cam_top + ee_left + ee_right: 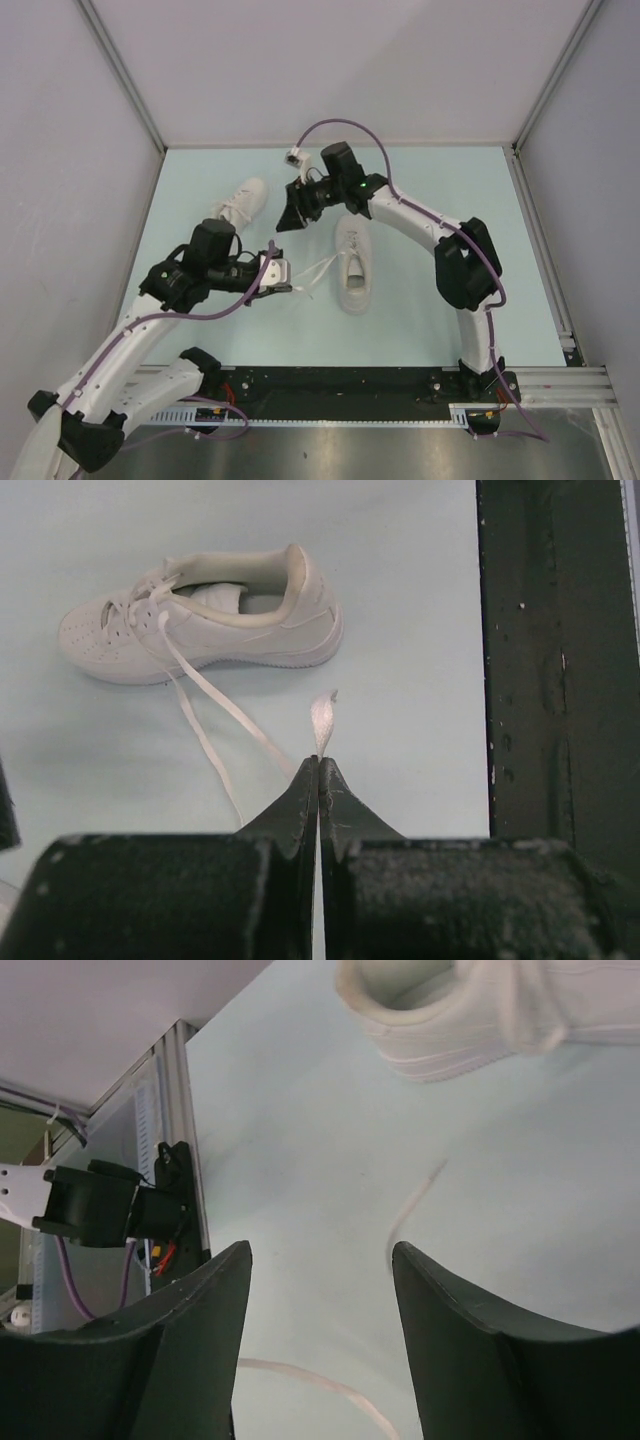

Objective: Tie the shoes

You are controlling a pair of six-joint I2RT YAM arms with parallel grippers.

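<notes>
Top view: finds the left gripper [283, 278] clenched on a lace [318, 268], jaws pressed together. Traces that lace from the fingertips across to the first shoe [355, 262], set sole down on the table [430, 190] just beyond the tips and apart from them. Finds the right gripper [288, 215] released, jaws spread, grasping nothing, hanging above the table. Places the first shoe beside that gripper's wrist, behind its tips, and the second shoe [240, 203] ahead of the open tips, near but apart. Left wrist view: confirms the left gripper [319, 772] shut tight on the lace [322, 718], a short flattened end standing out past the fingertips. Places the first shoe [200, 620] ahead and left of the tips, on its sole, toe to the left, laces [205, 705] undone and trailing back toward the jaws. Notes a black rail [550, 680] to the right. Right wrist view: confirms the right gripper [320, 1252] open, fingers [200, 1350] well apart. Places a white shoe [470, 1010] ahead and right of the tips, heel opening toward the camera, blurred; cannot tell which of the two. Notes a loose strand [410, 1210] on the table ahead of the gap, untouched, and a metal frame post [180, 1110] to the left.
</notes>
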